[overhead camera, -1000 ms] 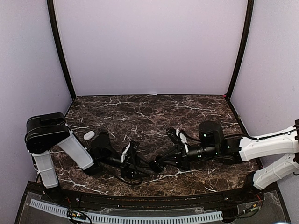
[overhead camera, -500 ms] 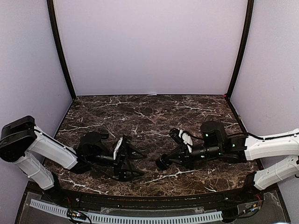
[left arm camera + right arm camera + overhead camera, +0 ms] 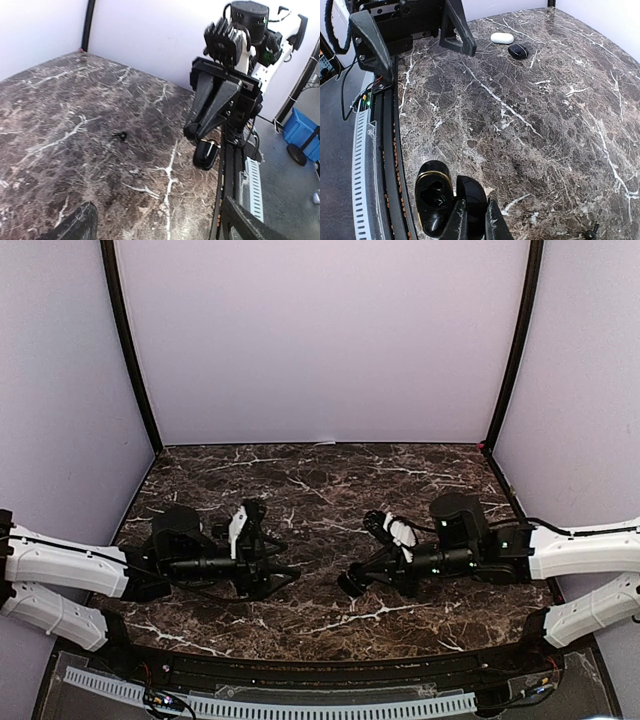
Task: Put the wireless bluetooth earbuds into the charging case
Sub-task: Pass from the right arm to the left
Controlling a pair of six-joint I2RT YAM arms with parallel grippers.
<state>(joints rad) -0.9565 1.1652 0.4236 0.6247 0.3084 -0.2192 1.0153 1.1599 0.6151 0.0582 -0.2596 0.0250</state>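
Observation:
The black charging case (image 3: 434,197) hangs open above the table, near the table's front edge, gold rim showing. My right gripper (image 3: 476,201) is shut on its raised lid (image 3: 472,187). A glossy black earbud (image 3: 433,223) appears seated in the nearer well; the other well looks empty. In the left wrist view the same case (image 3: 206,154) hangs under the right gripper's fingers (image 3: 197,131). My left gripper (image 3: 275,550) stands wide open, apart from the case, holding nothing. One tiny black earbud (image 3: 119,135) lies loose on the marble between the arms. No white earbuds are in view.
A closed white case (image 3: 502,38) and a closed black case (image 3: 518,51) rest on the marble beyond the left gripper's fingers (image 3: 457,27). The table's front rail (image 3: 382,150) runs right beside the open case. Purple walls enclose the other three sides.
My left gripper has opened wide and drawn back to the left, away from the case, with its arm dropping low. The right gripper has stayed shut on the lid, shifting only slightly.

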